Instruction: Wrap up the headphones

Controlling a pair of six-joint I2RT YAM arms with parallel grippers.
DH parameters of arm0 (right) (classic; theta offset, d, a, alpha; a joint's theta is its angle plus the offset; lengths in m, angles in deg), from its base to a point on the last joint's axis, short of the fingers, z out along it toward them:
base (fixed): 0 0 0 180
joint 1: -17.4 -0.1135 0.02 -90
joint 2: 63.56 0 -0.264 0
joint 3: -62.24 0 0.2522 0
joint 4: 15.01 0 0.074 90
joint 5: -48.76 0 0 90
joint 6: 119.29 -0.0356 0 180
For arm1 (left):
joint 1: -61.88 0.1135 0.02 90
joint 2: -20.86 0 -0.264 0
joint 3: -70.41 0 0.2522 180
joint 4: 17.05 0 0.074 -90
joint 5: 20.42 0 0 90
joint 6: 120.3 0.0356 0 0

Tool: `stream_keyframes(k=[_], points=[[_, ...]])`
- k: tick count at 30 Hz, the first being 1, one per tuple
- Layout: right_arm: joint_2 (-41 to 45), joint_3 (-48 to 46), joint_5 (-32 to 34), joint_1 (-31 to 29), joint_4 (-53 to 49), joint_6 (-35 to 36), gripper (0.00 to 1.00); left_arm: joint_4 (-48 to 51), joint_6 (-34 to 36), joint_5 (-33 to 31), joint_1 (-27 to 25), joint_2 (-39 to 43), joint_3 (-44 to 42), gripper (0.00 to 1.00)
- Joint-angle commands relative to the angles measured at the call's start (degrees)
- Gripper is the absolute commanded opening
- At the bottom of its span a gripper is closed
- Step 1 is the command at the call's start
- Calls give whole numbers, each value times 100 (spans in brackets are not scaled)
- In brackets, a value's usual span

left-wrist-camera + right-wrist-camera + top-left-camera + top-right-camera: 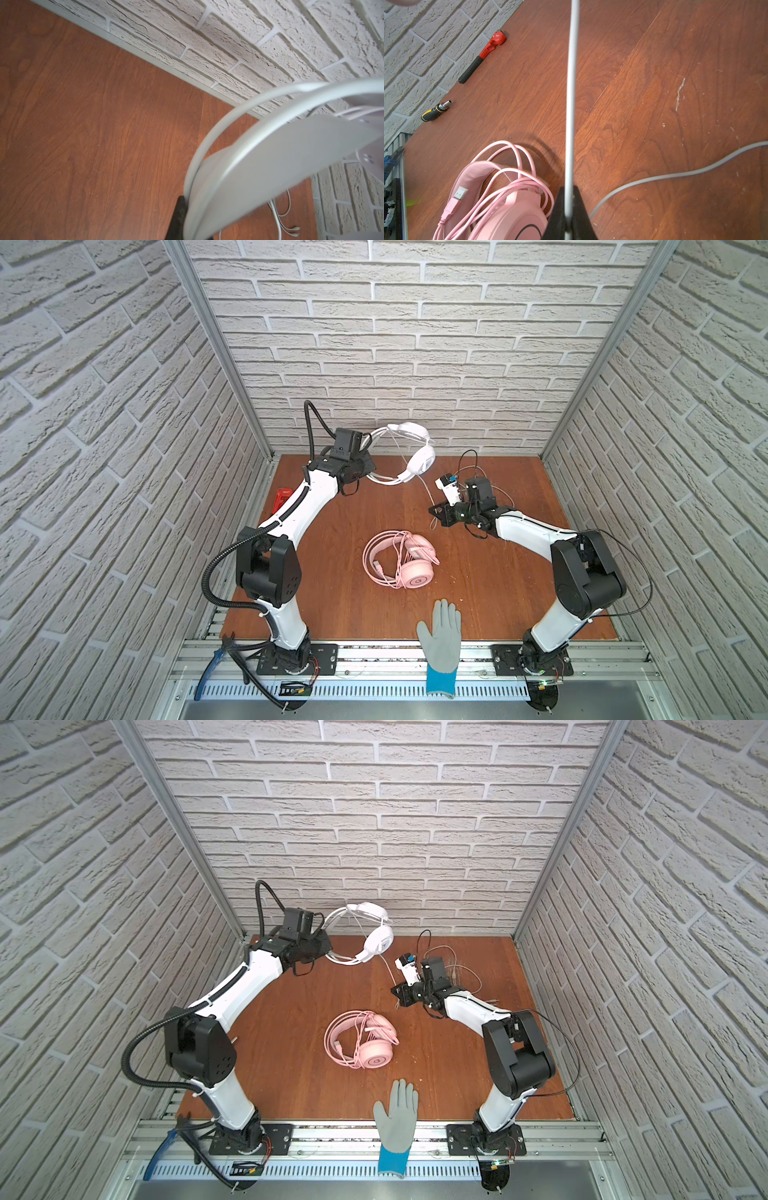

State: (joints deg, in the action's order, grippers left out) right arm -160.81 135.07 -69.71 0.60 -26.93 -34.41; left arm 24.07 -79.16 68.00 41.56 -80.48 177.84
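My left gripper [365,467] [192,217] is shut on the headband of the white headphones [420,460] [379,939] and holds them off the table near the back wall. Their thin white cable [572,93] runs taut from the earcup to my right gripper [437,515] [400,992] [569,207]. That gripper is shut on the cable, and the slack trails over the wood [675,176]. The pink headphones [415,568] [374,1050] [512,216] lie flat at mid-table, their pink cable coiled round them, below and left of the right gripper.
A grey glove with a blue cuff [442,635] lies over the table's front edge. A red-headed tool [282,497] [488,49] and a yellow-and-black screwdriver [433,113] lie along the left wall. Blue pliers [212,664] rest on the front rail. Brick walls close three sides.
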Motion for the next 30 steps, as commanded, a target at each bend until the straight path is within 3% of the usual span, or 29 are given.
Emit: stream_keyframes(k=[1, 8, 15, 22, 30], points=[[242, 44, -88, -129, 22, 267, 7, -547, -229, -316, -33, -14, 232, 0], [501, 525, 439, -691, -1358, 1529, 6, 15, -279, -1037, -162, -348, 600, 0], [717, 1107, 1123, -966, -2499, 2492, 6, 586, 221, -1573, -364, -703, 1045, 0], [1074, 1445, 1161, -1031, -2986, 3353, 6, 1213, 718, -1831, -471, -1130, 1386, 0], [862, 2325, 1563, -1122, -3968, 4251, 6, 2132, 1453, -1915, -645, -1832, 2269, 0]])
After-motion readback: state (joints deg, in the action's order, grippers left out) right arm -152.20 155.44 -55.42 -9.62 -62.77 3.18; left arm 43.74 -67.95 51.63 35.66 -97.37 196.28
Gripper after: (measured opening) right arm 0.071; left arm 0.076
